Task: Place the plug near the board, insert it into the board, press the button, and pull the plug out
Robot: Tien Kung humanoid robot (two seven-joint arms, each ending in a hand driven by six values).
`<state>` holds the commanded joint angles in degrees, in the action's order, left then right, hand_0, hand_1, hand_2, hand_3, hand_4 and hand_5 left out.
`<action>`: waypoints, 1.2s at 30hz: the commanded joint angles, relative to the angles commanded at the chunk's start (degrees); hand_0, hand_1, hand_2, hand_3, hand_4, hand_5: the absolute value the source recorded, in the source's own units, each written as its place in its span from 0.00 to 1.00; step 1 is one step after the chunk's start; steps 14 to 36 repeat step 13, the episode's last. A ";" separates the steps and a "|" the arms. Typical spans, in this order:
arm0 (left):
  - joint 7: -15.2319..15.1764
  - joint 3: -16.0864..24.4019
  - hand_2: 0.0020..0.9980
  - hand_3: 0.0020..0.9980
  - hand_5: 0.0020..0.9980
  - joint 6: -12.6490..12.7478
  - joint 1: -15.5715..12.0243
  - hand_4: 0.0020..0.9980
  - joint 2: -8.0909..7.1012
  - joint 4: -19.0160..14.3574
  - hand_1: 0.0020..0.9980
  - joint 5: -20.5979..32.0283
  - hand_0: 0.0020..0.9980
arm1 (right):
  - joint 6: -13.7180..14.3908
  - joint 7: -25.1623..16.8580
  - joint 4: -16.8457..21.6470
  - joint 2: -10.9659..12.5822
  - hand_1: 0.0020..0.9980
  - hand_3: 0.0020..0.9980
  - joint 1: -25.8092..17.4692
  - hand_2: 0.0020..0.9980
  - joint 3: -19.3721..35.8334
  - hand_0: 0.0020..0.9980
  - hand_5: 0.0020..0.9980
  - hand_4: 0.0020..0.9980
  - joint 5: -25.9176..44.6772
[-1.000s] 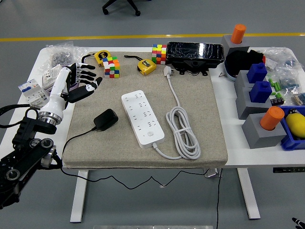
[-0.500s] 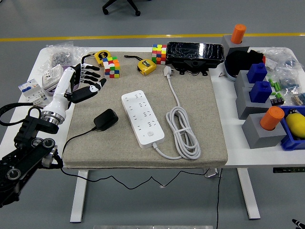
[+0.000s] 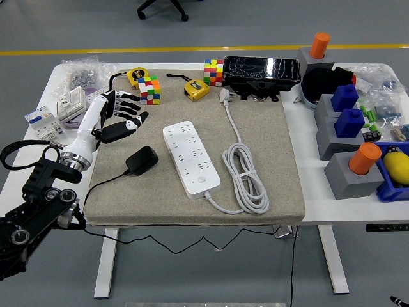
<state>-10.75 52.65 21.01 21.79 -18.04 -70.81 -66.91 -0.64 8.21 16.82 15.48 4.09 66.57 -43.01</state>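
On the grey mat, the black plug [image 3: 142, 160] is seen lying left of the white power strip [image 3: 191, 158], apart from it. Above it, the left robot hand [image 3: 119, 115] is held spread, grasping nothing.

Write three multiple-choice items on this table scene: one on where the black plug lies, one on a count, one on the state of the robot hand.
1. Where does the black plug lie?
A. left of the white power strip, on the mat
B. inserted in the strip
C. on the strip's coiled cord

2. How many coloured puzzle cubes are on the mat?
A. one
B. two
C. four

3. What is the left robot hand doing?
A. gripping the plug
B. pressing the strip's button
C. open above the mat's left edge, holding nothing

Answers: 1 A, the plug rests on the mat apart from the strip. 2 B, one cube by the yellow tape measure, another by the black case. 3 C, its fingers are spread and empty.
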 joint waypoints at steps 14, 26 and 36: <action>0.44 -0.30 0.52 0.57 0.19 -0.55 0.42 0.79 -0.70 -0.08 0.51 -0.36 0.44 | 0.00 0.03 -0.20 0.15 0.63 0.54 -0.72 0.61 -0.53 0.57 0.41 0.89 0.07; 0.44 -0.30 0.52 0.57 0.19 -0.55 0.42 0.79 -0.70 -0.08 0.51 -0.36 0.44 | 0.00 0.03 -0.20 0.15 0.63 0.54 -0.72 0.61 -0.53 0.57 0.41 0.89 0.07; 0.44 -0.30 0.52 0.57 0.19 -0.55 0.42 0.79 -0.70 -0.08 0.51 -0.36 0.44 | 0.00 0.03 -0.20 0.15 0.63 0.54 -0.72 0.61 -0.53 0.57 0.41 0.89 0.07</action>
